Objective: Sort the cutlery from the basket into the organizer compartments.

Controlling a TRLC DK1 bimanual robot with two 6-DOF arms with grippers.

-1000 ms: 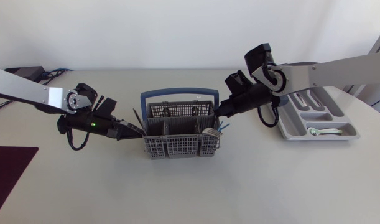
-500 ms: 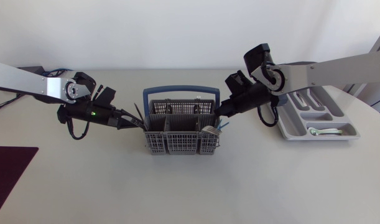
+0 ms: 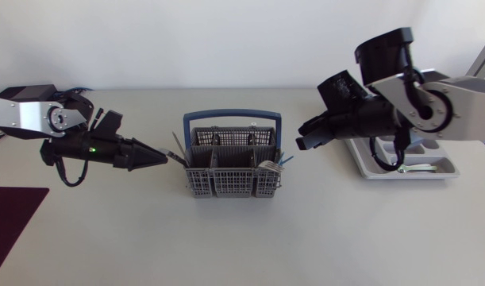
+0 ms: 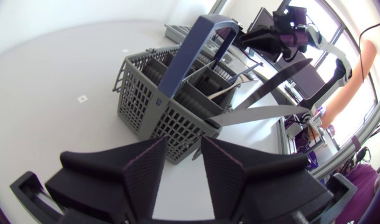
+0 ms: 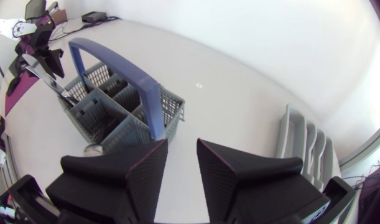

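The basket stands in the middle of the table, with its blue handle upright across it. The organizer lies near the right edge and already has one spoon in a front compartment.

The left gripper points at the left end of the basket, near but apart from it. Its fingers have only a narrow gap and hold nothing. The right gripper is beside the right end of the basket. It is also open only a little, and it is empty.

The knives lean out of the left-end compartment. Some spoons or forks stand in the front right one.

I judge the cutlery to be stiff, light and smooth metal, so it may slip or turn between the pads. It would be best to take one piece at the part standing above the basket's wall, across its flat sides, and to lift it straight up so that it does not catch on the grid.
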